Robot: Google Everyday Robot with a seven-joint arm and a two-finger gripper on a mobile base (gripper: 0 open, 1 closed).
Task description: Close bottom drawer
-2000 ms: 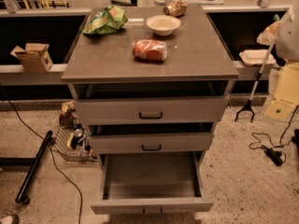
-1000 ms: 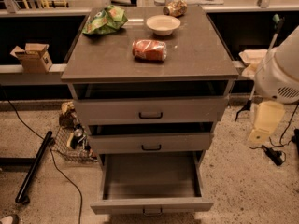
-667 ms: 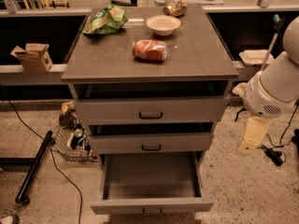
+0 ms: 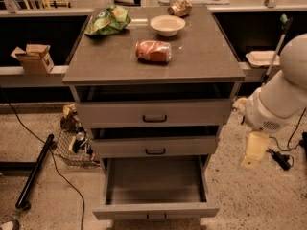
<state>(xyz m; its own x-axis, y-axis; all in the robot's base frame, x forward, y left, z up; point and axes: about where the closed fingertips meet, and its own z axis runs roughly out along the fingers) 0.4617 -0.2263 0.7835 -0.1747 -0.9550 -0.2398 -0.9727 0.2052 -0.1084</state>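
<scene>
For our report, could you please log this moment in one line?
wide grey bottom drawer: pulled out | gripper: right of grey cabinet, touching nothing | task: pending

Grey bottom drawer (image 4: 154, 183); cream tool (image 4: 251, 156) beside

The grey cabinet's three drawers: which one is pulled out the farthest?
The bottom grey drawer, its whole inside showing; the middle grey drawer and top grey drawer are barely open. The gripper hangs beside the grey cabinet, at the picture's right.
</scene>
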